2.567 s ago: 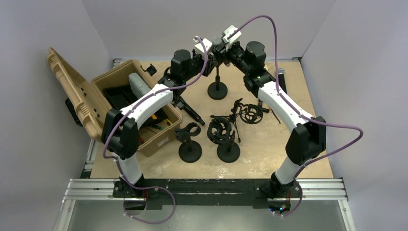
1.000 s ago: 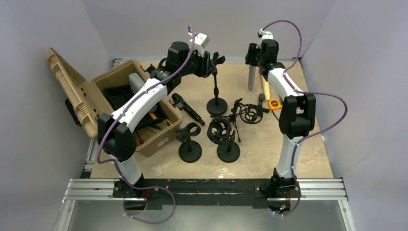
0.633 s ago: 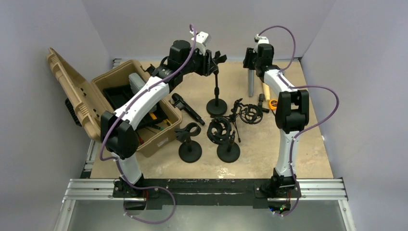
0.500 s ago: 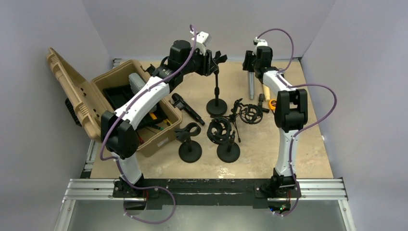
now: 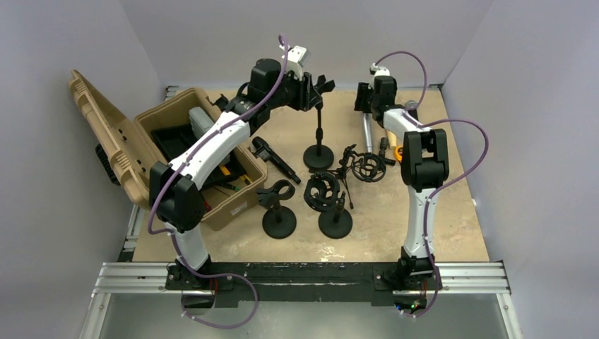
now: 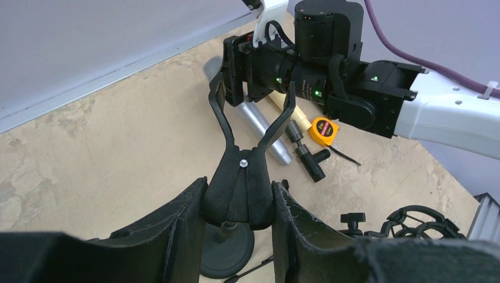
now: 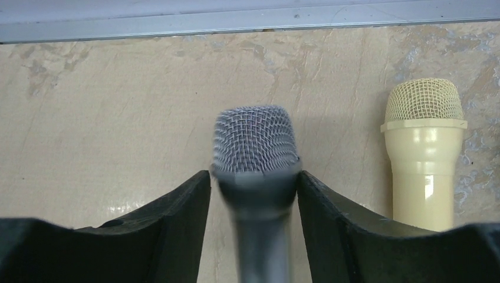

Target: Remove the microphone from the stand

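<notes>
The grey microphone (image 5: 367, 133) lies on the table at the back right, off the stand; it also shows in the left wrist view (image 6: 262, 130). Its mesh head (image 7: 255, 138) sits between my right gripper's (image 5: 366, 106) (image 7: 253, 188) fingers, which stand slightly wider than its body, so the gripper is open. My left gripper (image 5: 311, 90) (image 6: 237, 194) is shut on the empty black clip (image 6: 247, 135) of the stand. The stand's round base (image 5: 318, 155) rests on the table below.
A cream microphone (image 7: 423, 147) lies just right of the grey one, with a yellow tape measure (image 6: 324, 131) nearby. Two shock mounts (image 5: 325, 191) (image 5: 369, 167) and another clip stand (image 5: 279, 212) stand mid-table. An open tan case (image 5: 191, 152) sits at the left.
My right gripper carried the microphone from the stand to the back right and lowered it. It went from upright to lying on the table. My left gripper stayed on the clip.
</notes>
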Controlling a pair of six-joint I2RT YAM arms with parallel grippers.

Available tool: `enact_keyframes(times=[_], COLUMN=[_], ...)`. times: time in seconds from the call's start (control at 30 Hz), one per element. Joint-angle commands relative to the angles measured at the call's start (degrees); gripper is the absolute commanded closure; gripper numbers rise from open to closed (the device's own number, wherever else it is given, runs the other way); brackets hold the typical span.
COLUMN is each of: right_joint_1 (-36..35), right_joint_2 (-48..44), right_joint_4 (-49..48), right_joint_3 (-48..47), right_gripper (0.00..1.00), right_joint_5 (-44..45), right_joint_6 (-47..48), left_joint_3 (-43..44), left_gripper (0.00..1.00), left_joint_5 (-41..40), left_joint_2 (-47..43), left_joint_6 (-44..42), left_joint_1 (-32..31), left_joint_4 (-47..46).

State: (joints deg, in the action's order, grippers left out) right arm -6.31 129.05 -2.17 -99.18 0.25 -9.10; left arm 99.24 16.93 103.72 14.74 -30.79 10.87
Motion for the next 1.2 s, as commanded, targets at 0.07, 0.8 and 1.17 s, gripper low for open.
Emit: enact_keyframes(times=[0.07, 0.8, 1.17], right_joint_1=[0.5, 0.3, 0.3], right_joint_2=[-1.2, -18.0, -39.9], right_joint_4=[-4.0, -2.8, -12.0], right_joint_3=[0.9, 8.5, 23.3], right_gripper=[0.42, 0.23, 0.22], right_joint_5=[-0.4, -0.1, -20.8], right_joint_6=[0.2, -2.4, -9.3], left_joint_3=[2.3, -2.7, -18.8], left_gripper=[0.65, 0.34, 0.31], left_joint_5=[2.0, -1.3, -3.9], left_joint_2=[2.0, -23.7, -37.7], left_joint_6=[5.8, -8.6, -12.2], left_joint_1=[-0.2, 0.6, 0.0], left_joint_4=[6.1, 18.8, 9.2])
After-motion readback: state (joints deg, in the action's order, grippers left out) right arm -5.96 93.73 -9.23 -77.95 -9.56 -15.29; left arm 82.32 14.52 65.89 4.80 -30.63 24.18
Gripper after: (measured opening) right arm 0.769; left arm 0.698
